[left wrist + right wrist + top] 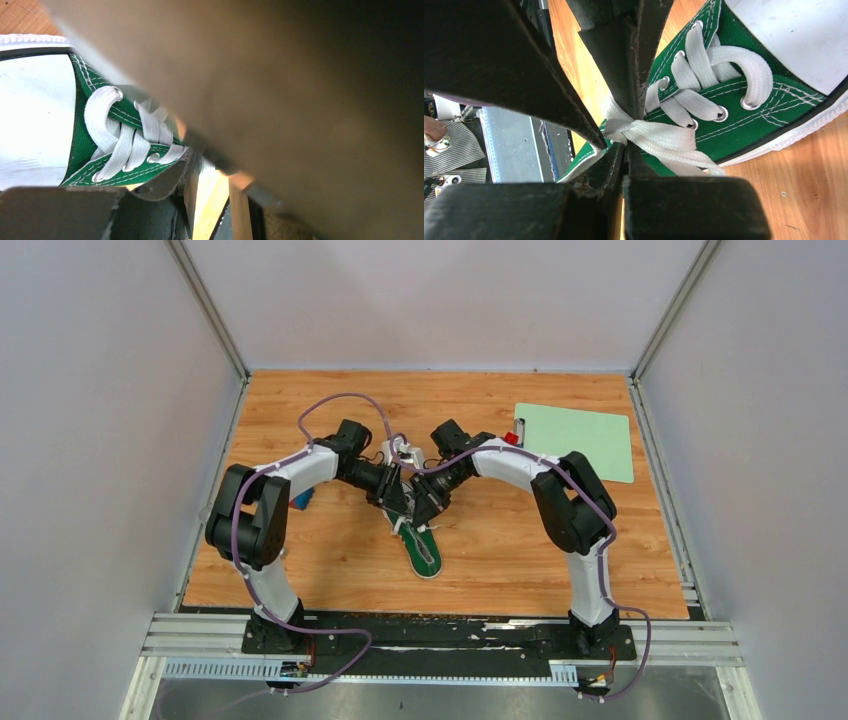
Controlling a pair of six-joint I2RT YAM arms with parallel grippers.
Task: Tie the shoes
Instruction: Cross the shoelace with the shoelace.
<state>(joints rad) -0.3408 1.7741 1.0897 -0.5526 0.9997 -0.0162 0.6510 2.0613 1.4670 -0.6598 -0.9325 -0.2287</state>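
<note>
Looks mid-knot at sneaker (424, 548) throat: right gripper (624, 145) clamped on laces (664, 141), left gripper (398, 502) can't tell; next likely needs an opposing pull.

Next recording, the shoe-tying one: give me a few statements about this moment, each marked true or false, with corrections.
1. The sneaker is green canvas with white laces. True.
2. The right gripper hangs open, clear of the shoe. False: it is shut on the laces beside the eyelets.
3. A pale green mat lies at the far right of the table. True.
4. Two shoes stand side by side on the table. False: only one sneaker is visible, under the two grippers.
</note>
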